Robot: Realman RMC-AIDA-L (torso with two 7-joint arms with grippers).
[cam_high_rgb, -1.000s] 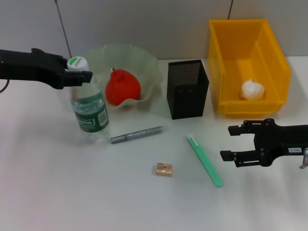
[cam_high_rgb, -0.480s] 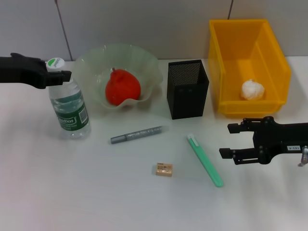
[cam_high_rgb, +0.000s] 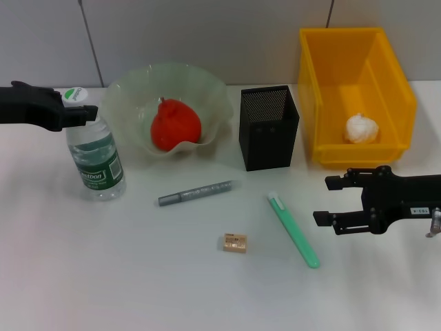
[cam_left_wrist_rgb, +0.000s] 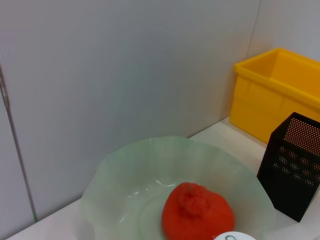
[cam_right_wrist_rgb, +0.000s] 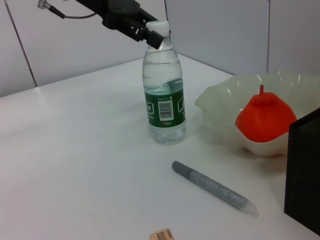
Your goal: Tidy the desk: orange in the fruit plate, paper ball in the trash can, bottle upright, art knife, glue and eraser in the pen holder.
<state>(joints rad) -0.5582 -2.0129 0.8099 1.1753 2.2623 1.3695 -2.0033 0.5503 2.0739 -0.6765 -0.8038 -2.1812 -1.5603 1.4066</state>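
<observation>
While I hold my right claw [cam_high_rgb: 335,201] idle and spread wide near the worktop's right edge, gripping nothing, the loose pieces nearest me are untouched: the tan eraser [cam_high_rgb: 235,242] at the front middle, the green art knife [cam_high_rgb: 293,229] just beside it, the grey glue stick [cam_high_rgb: 196,193] behind. Further back, the black mesh pen holder [cam_high_rgb: 269,127] stands empty as far as I can see. Toward the left edge, the bottle [cam_high_rgb: 92,154] has shifted outward over the last second and now stands upright, clear of the fruit plate [cam_high_rgb: 128,87] holding the orange [cam_high_rgb: 176,125]. My left claw [cam_high_rgb: 77,112] still pinches its neck. At the far right corner the paper ball [cam_high_rgb: 362,128] lies in the trash can [cam_high_rgb: 394,74]. I judge the bottle step nearly finished, pending release.
</observation>
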